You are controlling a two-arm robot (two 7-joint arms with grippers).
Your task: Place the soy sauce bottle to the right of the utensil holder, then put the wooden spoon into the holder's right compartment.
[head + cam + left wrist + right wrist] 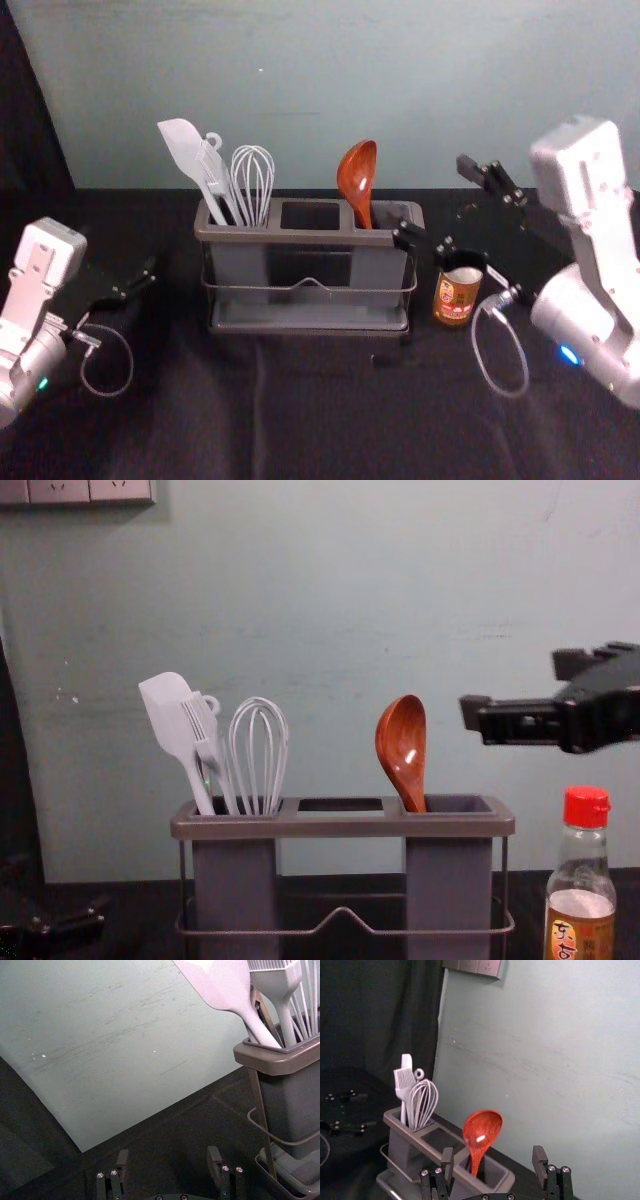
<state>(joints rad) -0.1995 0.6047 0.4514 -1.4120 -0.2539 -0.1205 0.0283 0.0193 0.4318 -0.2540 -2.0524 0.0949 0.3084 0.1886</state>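
Note:
My right gripper [434, 200] is open above and right of the utensil holder [300, 237]; in the right wrist view the right gripper [492, 1157] has nothing between its fingers. The wooden spoon [357, 180] stands in the holder's right compartment, bowl up, leaning slightly left in the chest view. The soy sauce bottle [580, 920] stands upright just right of the holder, red cap on, below the right gripper; in the head view that arm hides its top. My left gripper [138, 285] is parked left of the holder; in its wrist view the left gripper [167, 1162] is open and empty.
A white spatula [172, 720], a brush [203, 740] and a whisk [258, 745] stand in the holder's left compartment. A wire rail [340, 920] runs along its front. Dark cloth [300, 410] covers the table, with a pale wall [450, 90] behind.

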